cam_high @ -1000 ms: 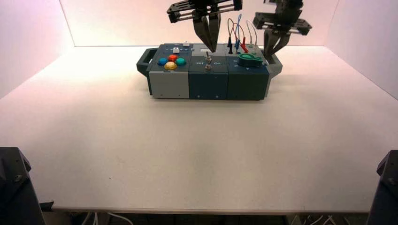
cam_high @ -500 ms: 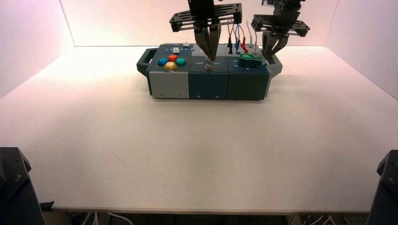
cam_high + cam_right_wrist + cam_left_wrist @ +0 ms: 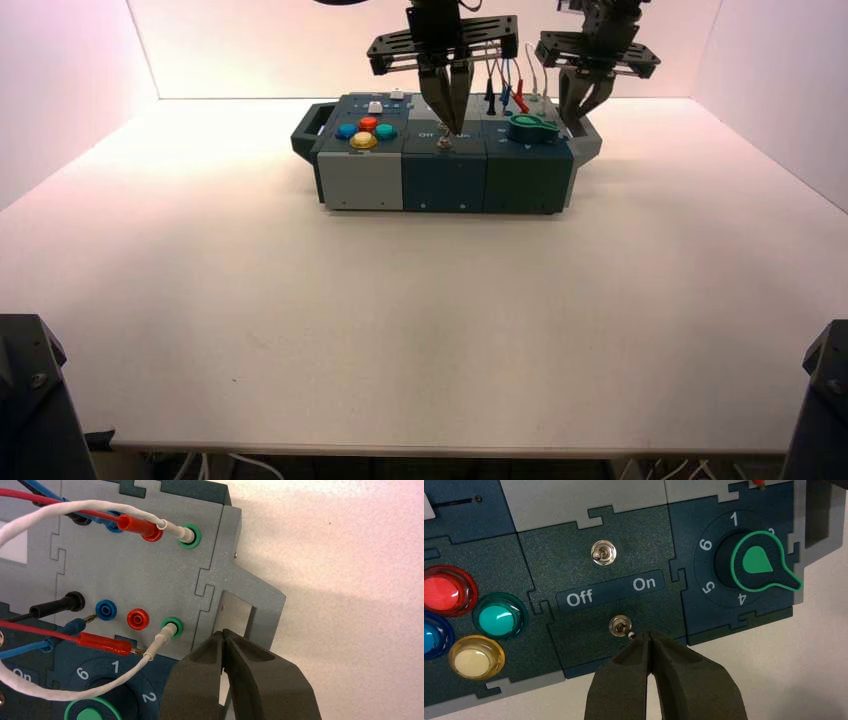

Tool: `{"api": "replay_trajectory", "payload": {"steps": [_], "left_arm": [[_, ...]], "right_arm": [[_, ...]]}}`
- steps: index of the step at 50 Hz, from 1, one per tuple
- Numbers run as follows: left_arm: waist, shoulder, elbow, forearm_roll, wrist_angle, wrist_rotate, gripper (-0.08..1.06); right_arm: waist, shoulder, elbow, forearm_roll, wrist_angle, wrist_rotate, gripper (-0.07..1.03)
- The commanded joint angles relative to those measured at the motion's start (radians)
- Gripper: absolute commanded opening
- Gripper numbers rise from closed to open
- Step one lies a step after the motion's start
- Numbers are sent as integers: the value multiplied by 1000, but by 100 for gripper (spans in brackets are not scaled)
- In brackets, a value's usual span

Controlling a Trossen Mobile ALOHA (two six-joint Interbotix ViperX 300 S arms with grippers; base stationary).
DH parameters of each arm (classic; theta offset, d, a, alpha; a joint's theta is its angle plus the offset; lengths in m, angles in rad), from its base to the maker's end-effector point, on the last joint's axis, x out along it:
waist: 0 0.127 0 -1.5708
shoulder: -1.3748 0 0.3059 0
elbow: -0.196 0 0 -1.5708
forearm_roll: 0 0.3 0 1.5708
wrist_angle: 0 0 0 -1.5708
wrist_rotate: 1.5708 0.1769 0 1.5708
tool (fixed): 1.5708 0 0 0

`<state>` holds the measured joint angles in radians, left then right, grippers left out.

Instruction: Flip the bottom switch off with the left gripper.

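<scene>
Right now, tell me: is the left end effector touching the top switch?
No, the left end effector meets the bottom switch, with the top switch untouched beyond the Off/On label.

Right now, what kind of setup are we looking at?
Likely a lab test cell: a bare white table walled by plain panels, one control box of buttons, switches and wires, and the left pincer, tips together, at the bottom switch.

Before me lies a broad, smooth white table (image 3: 420,320), lit brightest along its far edge. Plain white walls (image 3: 60,90) with a pinkish glow enclose it on three sides. Loose pale cables (image 3: 215,465) hang below its near edge.
</scene>
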<state>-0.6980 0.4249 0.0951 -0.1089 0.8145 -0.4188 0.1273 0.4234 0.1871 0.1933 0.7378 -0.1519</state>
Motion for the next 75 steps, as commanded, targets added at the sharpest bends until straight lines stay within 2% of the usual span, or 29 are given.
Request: {"api": "replay_trajectory", "payload": {"steps": [1,15,21,23,25,42,49,57,65,70,72,75], "left_arm": [[-2,-17,-20,3,-8,-6,-3],[15,-9,-15,15,-8,-11,-3],[29,-18,-12,35,-9,-25,-3],[41,-28,-8,58,-9,-38,-3],[48,-31,-3,63,-9,-43,-3],[87,-80,41,67,-15,-46,-3],[87,-127,15,52,3,-32,-3],[87,-179,-6,55,41,-15,-3],[87,-204,-9,61,66,25,-3],[89,-213,-9,61,71,38,-3],[87,-221,-8,61,71,48,-3],[87,-227,-8,61,74,67,-3]], "right_arm": [[-2,-21,-8,-6,-5,-6,-2],[-3,-26,-5,-20,-5,-6,-2],[-3,-26,-3,-21,-5,-8,-2],[-3,-26,-2,-23,-5,-8,-2],[-3,-26,-2,-25,-5,-6,-2],[-3,-29,0,-26,-11,-6,-2],[-3,-46,2,-28,-8,-6,-2],[-3,-83,2,-28,12,-6,-2],[-3,-123,-5,-37,51,-12,-2],[-2,-146,-5,-41,75,-25,-2],[-2,-167,-6,-40,98,-44,-2],[-2,-186,-5,-40,120,-58,-2]]}}
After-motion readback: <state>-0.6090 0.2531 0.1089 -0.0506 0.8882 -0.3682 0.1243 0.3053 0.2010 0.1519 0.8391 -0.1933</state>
